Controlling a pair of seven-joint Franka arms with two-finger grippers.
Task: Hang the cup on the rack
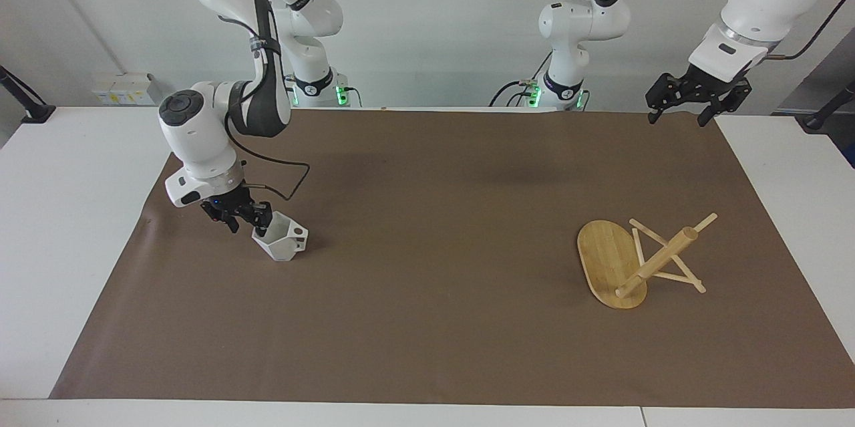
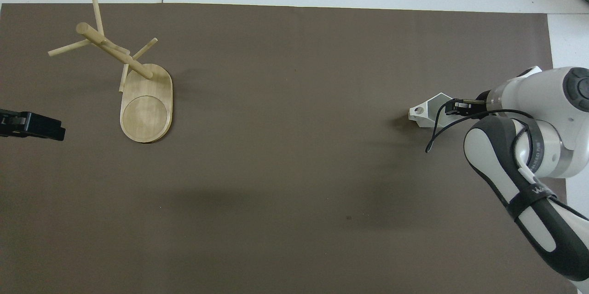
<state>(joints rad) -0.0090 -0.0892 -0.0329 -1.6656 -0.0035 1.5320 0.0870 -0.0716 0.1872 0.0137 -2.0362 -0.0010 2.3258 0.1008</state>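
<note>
The white faceted cup [image 1: 284, 244] [image 2: 427, 112] rests on the brown mat toward the right arm's end, its holed handle pointing at the table's middle. My right gripper [image 1: 248, 221] [image 2: 456, 108] is down at the cup's rim, jaws astride the wall with a gap still between them. The cup stays on the mat. The bamboo rack [image 1: 611, 260] [image 2: 146, 110] lies tipped over toward the left arm's end, propped on its base edge and pegs with its post [image 1: 658, 260] slanting up. My left gripper [image 1: 676, 118] [image 2: 57, 130] waits open, raised over the middle of the mat's left edge.
The brown mat [image 1: 434, 246] covers most of the white table [image 1: 60, 213]. A cable loops from the right wrist just above the mat beside the cup. Nothing else lies between cup and rack.
</note>
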